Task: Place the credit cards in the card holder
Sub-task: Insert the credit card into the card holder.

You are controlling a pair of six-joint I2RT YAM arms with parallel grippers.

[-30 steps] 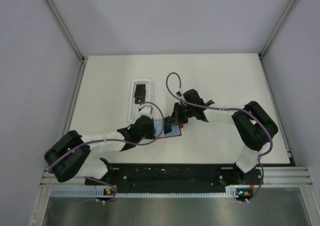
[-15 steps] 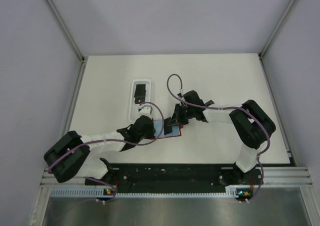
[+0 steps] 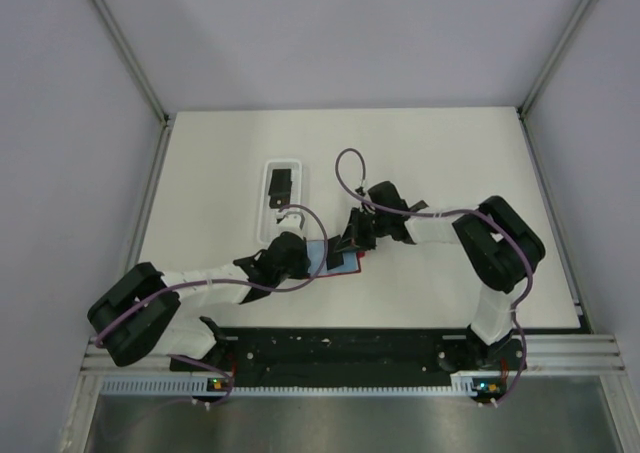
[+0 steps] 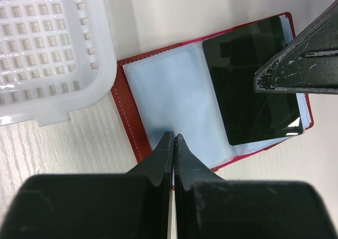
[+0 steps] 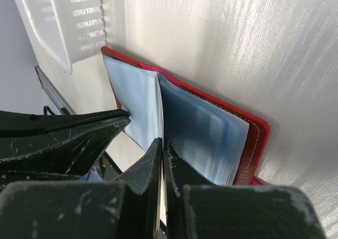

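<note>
The card holder (image 4: 163, 91) lies open midway along the bench's (image 3: 450, 173) near edge, with a credit card (image 4: 253, 86) held over one page. The closed left fingers (image 4: 161, 160) press its pale page, and the right fingers (image 5: 142, 170) pinch the card.

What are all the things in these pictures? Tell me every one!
card holder: one, red with pale blue inside, open on the table beside the tray
credit card: one, black, held over the card holder's open page
dark shape: count unclear, black, inside the tray
tray: one, white, on the table
table: one, white
left hand: black, shut, tips at the card holder's edge
right hand: black, pinching the credit card
</note>
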